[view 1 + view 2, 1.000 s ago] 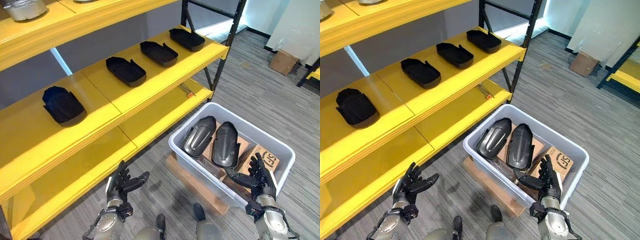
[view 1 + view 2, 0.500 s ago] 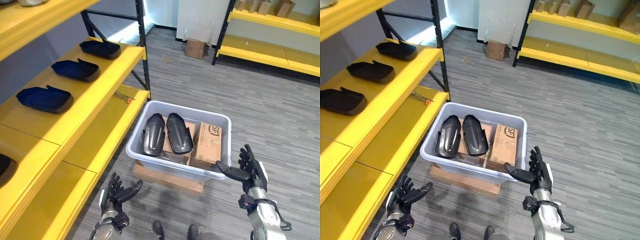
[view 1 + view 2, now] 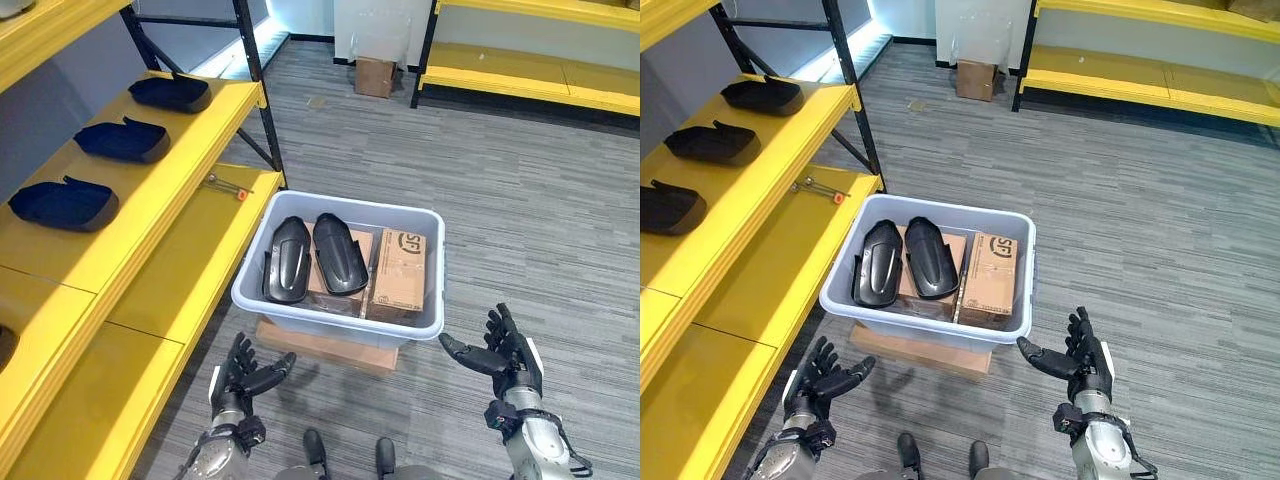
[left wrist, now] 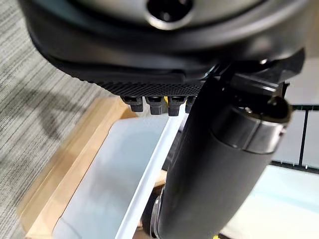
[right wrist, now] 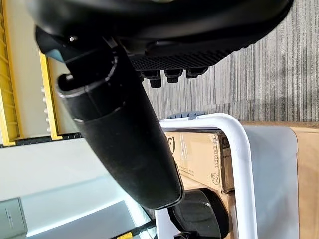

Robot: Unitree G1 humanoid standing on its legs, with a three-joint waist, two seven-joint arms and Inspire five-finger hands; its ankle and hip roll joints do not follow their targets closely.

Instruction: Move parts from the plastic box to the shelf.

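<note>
Looking down, we see the plastic box [image 3: 300, 305] on a wooden block [image 3: 325, 348] on the grey carpet floor [image 3: 520, 210], just beside the yellow shelf [image 3: 160, 240]. Inside the box we have two dark parts [image 3: 312, 255] lying side by side on top of cardboard, next to a cardboard carton [image 3: 399, 275]. Four more dark parts [image 3: 120, 140] sit in a row on the shelf's upper board; a small tool [image 3: 226, 185] lies on the lower board. Our left hand [image 3: 245, 375] hangs in front of the box's near-left corner, fingers spread, holding nothing, not touching the box. Our right hand [image 3: 500, 352] is off the box's near-right corner, also spread and empty, thumb pointing toward the box. A second yellow rack [image 3: 520, 70] and a small carton [image 3: 375, 75] stand at the far wall.
</note>
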